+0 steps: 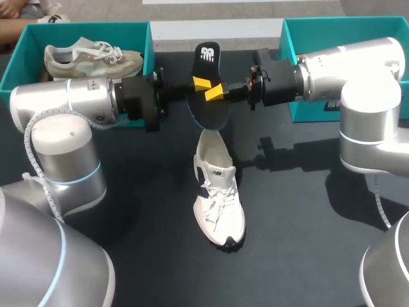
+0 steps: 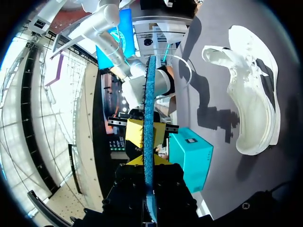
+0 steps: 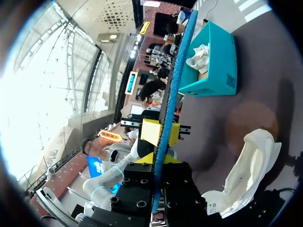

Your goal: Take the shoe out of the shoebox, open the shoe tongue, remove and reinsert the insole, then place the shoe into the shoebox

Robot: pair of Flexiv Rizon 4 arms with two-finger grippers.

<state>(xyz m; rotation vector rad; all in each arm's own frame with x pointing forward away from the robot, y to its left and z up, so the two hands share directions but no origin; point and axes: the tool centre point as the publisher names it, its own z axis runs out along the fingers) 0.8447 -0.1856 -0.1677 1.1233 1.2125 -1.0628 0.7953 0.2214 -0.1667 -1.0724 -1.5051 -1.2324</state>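
Pinching the insole (image 1: 211,114) from opposite edges, my left gripper (image 1: 200,83) and right gripper (image 1: 215,94) each have their yellow fingers clamped across its thickness. Both wrist views show it edge-on between the tips, blue underside turned to one side. It hangs in the air between the arms, its lower end just above the heel opening of the white shoe (image 1: 218,204). I judge this double hold to be a handover or a regrip, meant to steady and aim the floppy piece for sliding back in. The white shoe lies on the dark table (image 1: 307,211) below, toe toward me, tongue and collar spread open to receive it. By count: one insole, two grippers, two shoes, with a beige shoe (image 1: 89,59) resting in the left shoebox (image 1: 148,45), and two teal boxes, the right shoebox (image 1: 287,38) partly hidden behind my right arm.
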